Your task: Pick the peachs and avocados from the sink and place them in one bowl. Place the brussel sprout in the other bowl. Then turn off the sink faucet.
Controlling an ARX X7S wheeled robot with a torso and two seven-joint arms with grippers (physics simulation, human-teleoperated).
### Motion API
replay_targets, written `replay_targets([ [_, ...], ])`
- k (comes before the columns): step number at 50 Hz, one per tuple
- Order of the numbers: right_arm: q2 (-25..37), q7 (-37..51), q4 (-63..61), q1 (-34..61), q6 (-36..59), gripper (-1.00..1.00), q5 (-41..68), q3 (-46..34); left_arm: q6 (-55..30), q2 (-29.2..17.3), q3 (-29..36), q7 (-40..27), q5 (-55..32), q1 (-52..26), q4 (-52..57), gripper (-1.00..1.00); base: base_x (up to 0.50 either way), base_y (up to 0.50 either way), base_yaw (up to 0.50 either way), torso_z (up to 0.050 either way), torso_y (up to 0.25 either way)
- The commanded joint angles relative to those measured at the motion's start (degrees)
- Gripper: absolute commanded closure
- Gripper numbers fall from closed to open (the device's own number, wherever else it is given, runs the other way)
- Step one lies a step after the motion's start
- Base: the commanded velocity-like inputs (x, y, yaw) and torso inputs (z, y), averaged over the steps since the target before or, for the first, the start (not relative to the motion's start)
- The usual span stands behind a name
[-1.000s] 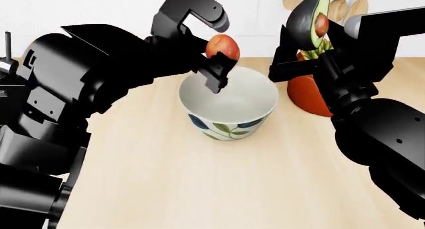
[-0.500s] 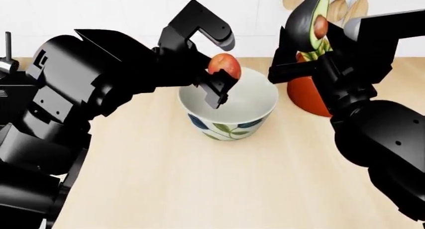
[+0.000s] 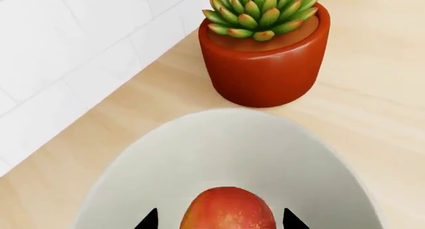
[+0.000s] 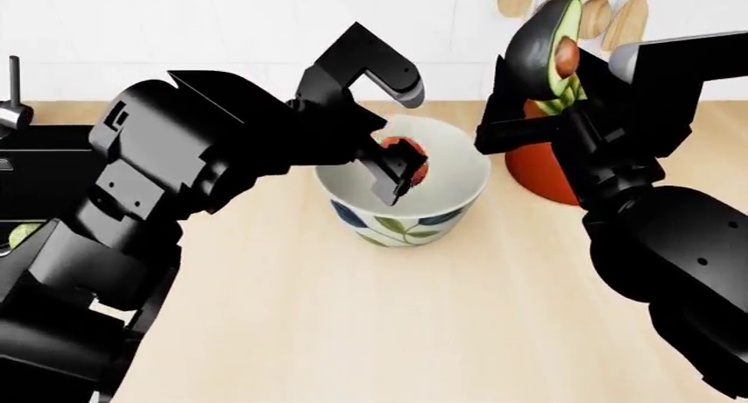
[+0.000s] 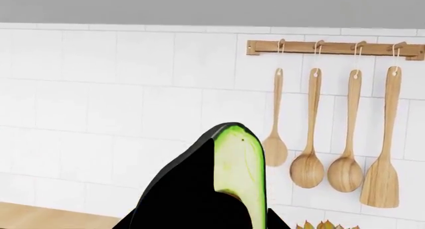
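Holding the peach (image 4: 405, 160) in our left gripper (image 4: 401, 169), clamped on it, we hang just inside the bowl (image 4: 450, 203). Our right gripper (image 4: 549, 88) grips the avocado (image 4: 549, 44) high beside the bowl, above the red pot (image 4: 540, 165).

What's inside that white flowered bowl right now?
Only the peach, held between the left gripper fingers just within the bowl. The visible inner wall looks bare; the bottom under the peach and gripper is hidden.
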Motion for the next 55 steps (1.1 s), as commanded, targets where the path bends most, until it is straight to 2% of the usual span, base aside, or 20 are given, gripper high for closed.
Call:
replay_targets([
  [1, 0.0, -0.7, 0.0, -0.4, -0.1, 1.0, -1.5, 0.4, 1.1, 0.3, -0.2, -0.7, -0.1, -0.1, -0.1, -1.0, 0.0, 0.0, 0.0, 0.0, 0.0],
  [20, -0.1, -1.0, 0.3, -0.5, 0.0, 1.0, -1.1, 0.5, 2.3, -0.7, -1.3, -1.4, -1.1, 0.4, 3.0, -1.0, 0.0, 0.0, 0.0, 0.0, 0.001],
  [27, 0.2, -0.5, 0.3, 1.4, 2.1, 1.0, 0.4, 0.7, 5.9, -4.2, -7.4, -6.4, -2.0, 3.3, 12.2, -1.0, 0.0, 0.0, 0.0, 0.0, 0.0],
  [33, 0.1, 0.8, -0.1, 3.1, 4.4, 1.0, 1.1, 0.4, 10.3, -5.4, -10.6, -11.6, 0.5, 5.0, 14.0, -1.0, 0.0, 0.0, 0.0, 0.0, 0.0],
  [42, 0.5, 2.3, -1.1, 4.4, 6.1, 1.0, 2.0, 0.6, 15.8, -6.5, -11.9, -17.2, 5.3, 6.6, 14.6, -1.0, 0.0, 0.0, 0.0, 0.0, 0.0],
  [47, 0.4, 1.8, -1.9, 5.1, 7.2, 1.0, 3.0, 0.1, 19.2, -6.6, -15.8, -22.2, 6.3, 8.9, 16.1, -1.0, 0.0, 0.0, 0.0, 0.0, 0.0],
  [55, -1.5, 3.5, -1.2, 12.4, 17.1, 1.0, 9.9, -2.0, 21.7, -6.5, -22.0, -29.8, 6.0, 14.3, 18.9, -1.0, 0.0, 0.0, 0.0, 0.0, 0.0],
])
